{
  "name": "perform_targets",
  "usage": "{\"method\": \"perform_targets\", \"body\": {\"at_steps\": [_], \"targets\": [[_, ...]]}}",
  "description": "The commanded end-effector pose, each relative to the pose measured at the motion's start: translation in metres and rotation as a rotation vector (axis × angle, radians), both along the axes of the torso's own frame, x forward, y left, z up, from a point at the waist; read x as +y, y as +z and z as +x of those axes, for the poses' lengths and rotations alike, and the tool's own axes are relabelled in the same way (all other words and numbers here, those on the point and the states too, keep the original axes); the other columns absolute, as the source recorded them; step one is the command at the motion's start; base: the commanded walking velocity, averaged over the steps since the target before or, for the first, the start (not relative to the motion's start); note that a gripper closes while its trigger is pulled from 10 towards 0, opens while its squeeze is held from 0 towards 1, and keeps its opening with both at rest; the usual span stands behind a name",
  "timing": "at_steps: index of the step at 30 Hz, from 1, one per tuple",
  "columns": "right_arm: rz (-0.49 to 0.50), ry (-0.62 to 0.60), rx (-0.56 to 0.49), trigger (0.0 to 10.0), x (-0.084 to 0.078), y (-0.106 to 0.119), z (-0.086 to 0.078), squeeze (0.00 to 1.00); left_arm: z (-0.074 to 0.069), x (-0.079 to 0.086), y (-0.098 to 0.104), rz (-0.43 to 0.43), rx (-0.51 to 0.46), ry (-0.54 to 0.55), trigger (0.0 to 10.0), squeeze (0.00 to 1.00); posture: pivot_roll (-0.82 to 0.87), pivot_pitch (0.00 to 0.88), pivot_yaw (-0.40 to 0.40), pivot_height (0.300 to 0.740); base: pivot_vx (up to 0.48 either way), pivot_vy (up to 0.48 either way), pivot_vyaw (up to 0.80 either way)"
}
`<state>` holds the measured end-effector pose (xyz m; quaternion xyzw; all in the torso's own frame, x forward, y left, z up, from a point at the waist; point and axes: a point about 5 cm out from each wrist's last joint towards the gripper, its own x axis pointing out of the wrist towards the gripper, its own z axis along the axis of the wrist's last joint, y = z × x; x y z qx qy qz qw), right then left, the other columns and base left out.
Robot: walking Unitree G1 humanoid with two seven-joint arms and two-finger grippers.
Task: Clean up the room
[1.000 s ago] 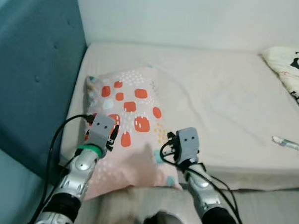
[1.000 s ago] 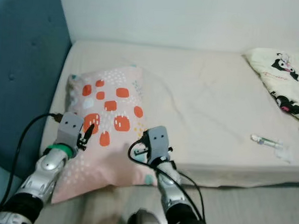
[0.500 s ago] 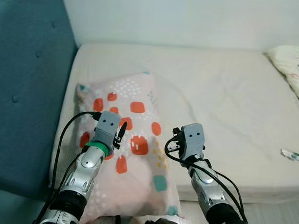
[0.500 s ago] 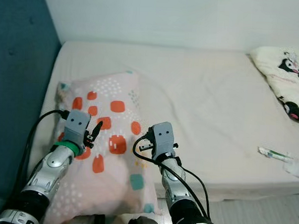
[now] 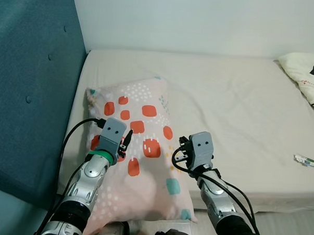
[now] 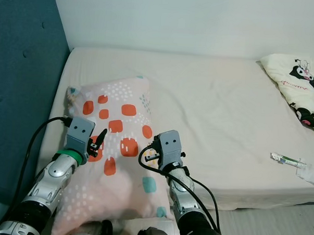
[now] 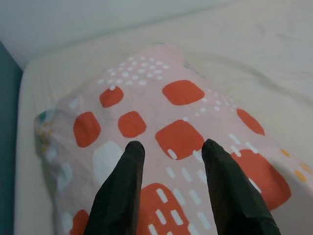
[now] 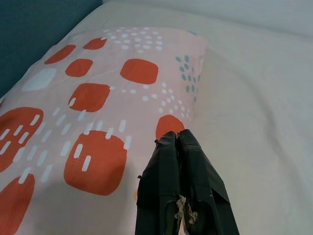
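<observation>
Left gripper spread, right gripper pressed together, above pillow on bed by headboard.

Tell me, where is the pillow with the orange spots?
The pink pillow lies on the bed's left side beside the blue headboard, its near end overhanging the mattress edge between the two arms.

Pale wall (plain) behind a cream bed; teal tufted headboard on the left.

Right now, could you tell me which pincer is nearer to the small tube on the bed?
Right. The right pincer hangs at the pillow's inner edge; the left pincer is over the pillow, farther from the tube.
</observation>
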<state>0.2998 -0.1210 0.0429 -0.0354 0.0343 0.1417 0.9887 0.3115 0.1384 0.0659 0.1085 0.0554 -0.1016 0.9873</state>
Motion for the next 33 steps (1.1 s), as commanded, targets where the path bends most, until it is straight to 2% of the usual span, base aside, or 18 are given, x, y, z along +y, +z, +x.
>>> {"method": "perform_targets", "body": {"at_steps": [1,2,3,5,8,10,12,17,19,20,22,24,25,26,27,29,30,33], "targets": [[0.005,0.003,0.012,10.0,0.001,-0.003,-0.002,0.0,-0.005,0.002,-0.013,-0.026,0.076,0.017,10.0,0.0,0.01,0.038,0.022,0.74,0.0,0.0,0.0],[0.005,0.003,0.012,10.0,0.001,-0.003,-0.002,0.0,-0.005,0.002,-0.013,-0.026,0.076,0.017,10.0,0.0,0.01,0.038,0.022,0.74,0.0,0.0,0.0],[0.007,0.003,0.011,10.0,0.001,-0.002,-0.002,0.0,-0.005,0.008,-0.023,-0.038,0.166,0.063,10.0,0.0,0.01,0.038,0.024,0.74,0.0,0.0,0.0],[0.009,0.003,0.009,10.0,0.001,-0.002,-0.002,0.0,-0.005,0.017,-0.03,-0.066,0.223,0.13,10.0,0.0,0.0,0.039,0.027,0.74,0.0,0.0,0.0],[0.006,-0.002,0.005,10.0,0.0,-0.002,-0.003,0.0,-0.005,0.029,-0.034,-0.103,0.264,0.211,10.0,0.0,0.0,0.041,0.026,0.74,0.0,0.0,0.0],[-0.001,-0.004,0.006,10.0,-0.001,-0.003,-0.004,0.0,-0.004,0.033,-0.033,-0.101,0.254,0.22,10.0,0.0,0.01,0.039,0.025,0.74,0.0,0.0,0.0],[-0.004,-0.006,0.012,10.0,-0.001,-0.004,-0.005,0.0,-0.009,0.047,-0.039,-0.011,0.284,0.271,10.0,0.0,0.01,0.042,0.026,0.74,0.0,0.0,0.0],[0.005,-0.008,0.009,10.0,0.0,-0.003,-0.004,0.0,-0.018,0.062,-0.055,-0.021,0.384,0.379,10.0,0.0,0.01,0.044,0.026,0.74,0.0,0.0,0.0],[0.008,0.0,0.004,10.0,0.003,-0.001,-0.002,0.0,-0.022,0.062,-0.068,-0.098,0.511,0.402,10.0,0.0,0.01,0.064,0.017,0.74,0.0,0.0,0.0],[0.008,0.0,0.004,10.0,0.003,-0.001,-0.002,0.0,-0.022,0.062,-0.068,-0.098,0.511,0.402,10.0,0.0,0.01,0.064,0.017,0.74,0.0,0.0,0.0],[0.012,0.009,-0.001,10.0,0.004,0.0,-0.002,0.0,-0.018,0.052,-0.069,-0.249,0.565,0.368,10.0,0.0,0.0,0.082,0.011,0.74,0.0,0.0,0.0],[0.013,0.014,-0.003,10.0,0.005,0.0,-0.003,0.0,-0.014,0.048,-0.066,-0.305,0.558,0.345,10.0,0.0,0.0,0.087,0.01,0.74,0.0,0.0,0.0],[0.016,0.021,-0.012,10.0,0.006,0.002,-0.003,0.0,-0.004,0.043,-0.057,-0.352,0.518,0.317,10.0,0.73,0.0,0.106,0.01,0.74,0.0,0.0,0.0],[0.016,0.021,-0.012,10.0,0.006,0.002,-0.003,0.0,-0.004,0.043,-0.057,-0.352,0.518,0.317,10.0,0.73,0.0,0.106,0.01,0.74,0.0,0.0,0.0],[0.019,0.028,-0.027,10.0,0.007,0.005,-0.003,0.0,0.006,0.043,-0.045,-0.348,0.45,0.307,10.0,1.0,-0.01,0.123,0.014,0.74,0.0,0.0,0.0],[0.019,0.028,-0.027,10.0,0.007,0.005,-0.003,0.0,0.006,0.043,-0.045,-0.348,0.45,0.307,10.0,1.0,-0.01,0.123,0.014,0.74,0.0,0.0,0.0],[0.031,0.04,-0.061,10.0,0.01,0.012,-0.004,0.0,0.019,0.05,-0.026,-0.328,0.345,0.299,10.0,1.0,0.0,0.166,0.029,0.74,0.0,0.0,0.0],[0.041,0.047,-0.084,10.0,0.012,0.016,-0.005,0.0,0.025,0.058,-0.015,-0.32,0.298,0.298,10.0,1.0,0.0,0.166,0.029,0.74,0.0,0.0,0.0]]}}
